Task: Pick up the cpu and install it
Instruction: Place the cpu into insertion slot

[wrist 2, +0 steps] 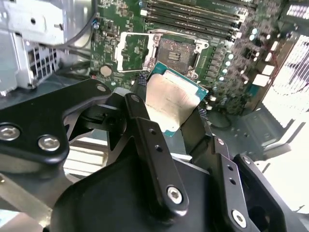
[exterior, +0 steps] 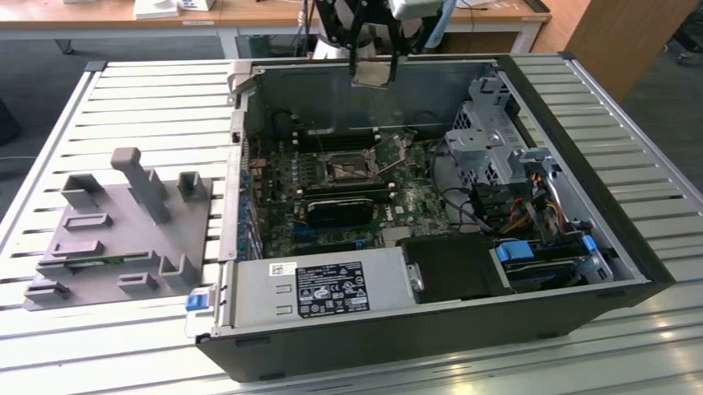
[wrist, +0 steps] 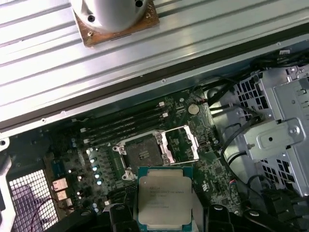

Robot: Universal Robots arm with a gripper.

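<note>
My gripper (exterior: 371,72) is shut on the cpu (exterior: 370,74), a flat square chip with a silvery top, held in the air above the inside of the open computer case (exterior: 615,247). In both wrist views the cpu (wrist 2: 170,100) (wrist: 162,195) sits between the black fingers (wrist 2: 145,130), gripped by its edges. Below it on the green motherboard lies the black square socket (exterior: 349,169) (wrist 2: 175,52) (wrist: 143,153), its metal frame (wrist: 179,144) swung open beside it. The socket's seat holds no chip.
A grey plastic tray (exterior: 82,247) with upright posts stands on the slatted table at the exterior view's left. Inside the case are a power supply (exterior: 318,290), a drive cage (exterior: 489,136), loose cables (exterior: 516,206) and memory slots (wrist: 123,126).
</note>
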